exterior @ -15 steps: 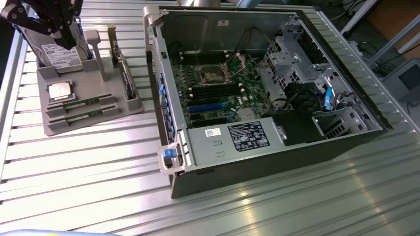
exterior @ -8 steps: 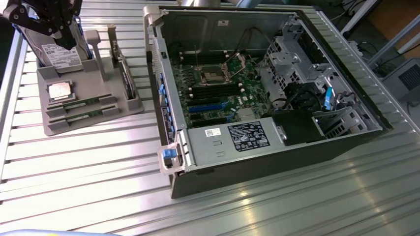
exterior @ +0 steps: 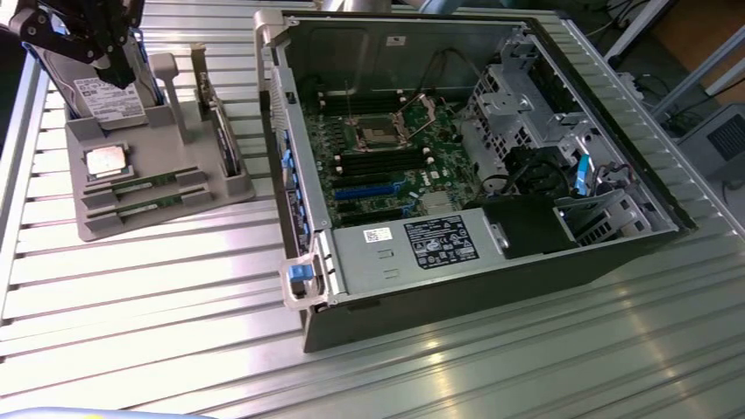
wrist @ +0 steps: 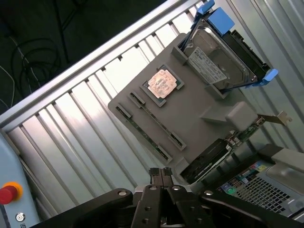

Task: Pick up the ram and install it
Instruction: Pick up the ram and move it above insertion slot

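Observation:
Two ram sticks, thin and green, lie in slots at the front of the grey holder: one ram stick behind, the other ram stick in front. In the wrist view they show edge-on as the first stick and the second stick. My gripper hangs high over the holder's front end, in front of the hard drive, well above the sticks. Its fingers are pressed together with nothing between them. The open computer case lies on its side, its motherboard with dark memory slots exposed.
The holder also carries a square silver CPU, a grey hard drive with blue rails standing at the back, and a card on edge. A ribbed metal table lies under everything. A red button sits at the table's side.

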Controlling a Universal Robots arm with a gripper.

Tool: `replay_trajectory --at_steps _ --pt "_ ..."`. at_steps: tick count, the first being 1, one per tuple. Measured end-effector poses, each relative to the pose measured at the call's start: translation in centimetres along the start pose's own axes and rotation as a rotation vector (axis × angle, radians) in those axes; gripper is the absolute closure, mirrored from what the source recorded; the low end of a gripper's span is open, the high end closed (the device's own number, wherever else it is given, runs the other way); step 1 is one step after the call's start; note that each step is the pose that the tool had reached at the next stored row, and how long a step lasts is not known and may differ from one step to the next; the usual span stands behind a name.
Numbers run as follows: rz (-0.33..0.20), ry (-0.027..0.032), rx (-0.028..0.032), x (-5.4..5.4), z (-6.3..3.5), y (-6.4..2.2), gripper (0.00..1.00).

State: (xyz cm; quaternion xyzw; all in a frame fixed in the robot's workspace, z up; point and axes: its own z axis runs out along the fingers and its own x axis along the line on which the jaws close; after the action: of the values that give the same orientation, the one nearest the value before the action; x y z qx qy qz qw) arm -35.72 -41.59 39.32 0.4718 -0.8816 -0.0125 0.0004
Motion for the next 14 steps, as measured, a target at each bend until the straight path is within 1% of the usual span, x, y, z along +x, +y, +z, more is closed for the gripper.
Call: replay_trajectory --at_steps 4,6,12,14 --pt "-0.018 0.0011 0.0002 0.00 0.00 0.00 0.89" --pt "-0.041 0.0025 0.0005 0.00 0.00 0.00 0.89" --pt "-0.076 0.0041 0.0007 0.00 0.00 0.00 0.89" --pt "-0.108 0.0051 0.0006 0.00 0.00 0.00 0.89"
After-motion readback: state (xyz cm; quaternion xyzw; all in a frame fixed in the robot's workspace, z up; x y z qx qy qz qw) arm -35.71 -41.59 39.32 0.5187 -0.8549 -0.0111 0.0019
